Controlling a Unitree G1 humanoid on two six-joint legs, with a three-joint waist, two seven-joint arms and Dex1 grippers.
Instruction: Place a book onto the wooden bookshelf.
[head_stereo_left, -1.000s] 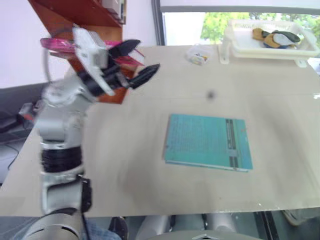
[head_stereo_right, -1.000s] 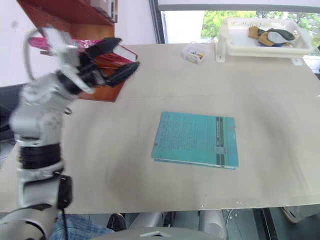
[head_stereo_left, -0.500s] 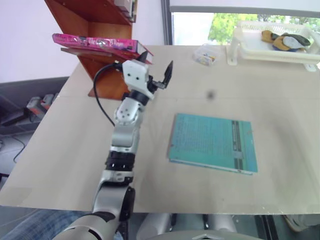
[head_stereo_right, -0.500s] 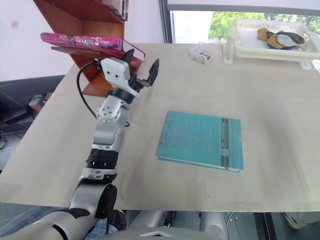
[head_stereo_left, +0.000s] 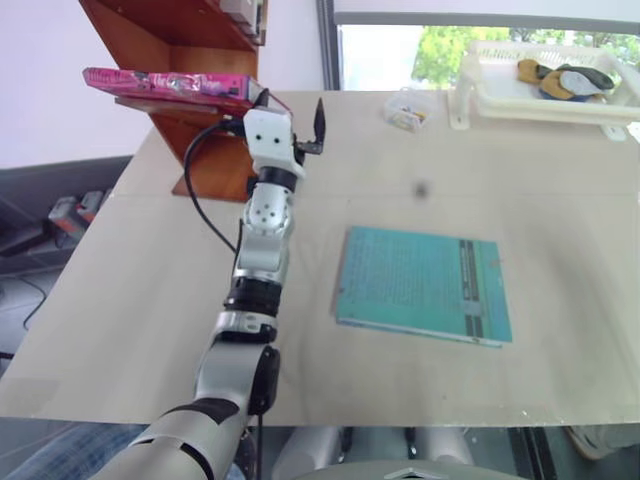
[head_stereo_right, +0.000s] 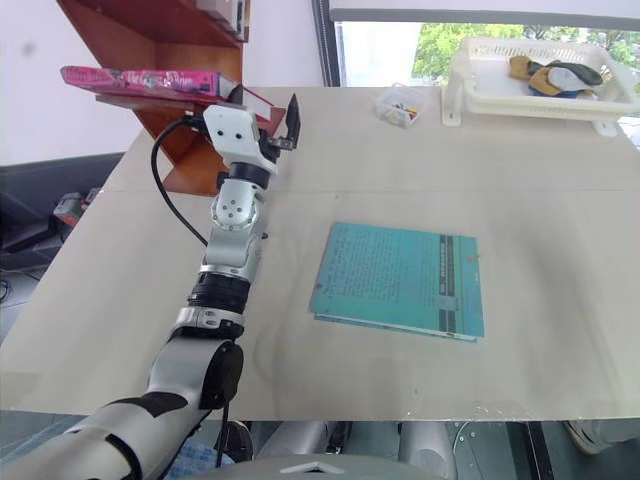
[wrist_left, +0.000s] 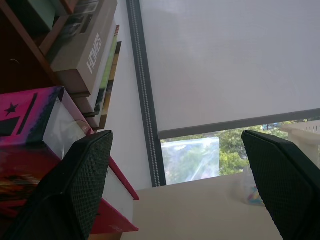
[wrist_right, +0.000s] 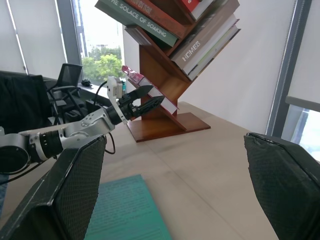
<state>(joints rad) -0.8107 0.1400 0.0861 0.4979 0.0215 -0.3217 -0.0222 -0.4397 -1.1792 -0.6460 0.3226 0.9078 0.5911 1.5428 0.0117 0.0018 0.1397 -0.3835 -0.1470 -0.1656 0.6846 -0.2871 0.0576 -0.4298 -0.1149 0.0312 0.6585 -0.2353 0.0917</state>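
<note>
The pink book lies on a slanted board of the wooden bookshelf at the table's far left corner. My left gripper is open and empty, pointing up and away just right of the book's near end; its left finger stands close beside the book's corner. The right wrist view takes in the bookshelf, the pink book and my left gripper beside it. My right gripper is open with nothing between its fingers, well apart from the shelf.
A thin teal book lies flat mid-table. A white basket with several small things stands at the far right, a small clear box next to it. Other books lean in the shelf's upper slots.
My left arm has straightened and the open gripper has swung from lying across the pink book to pointing up beside its end. The book stays on the shelf board.
</note>
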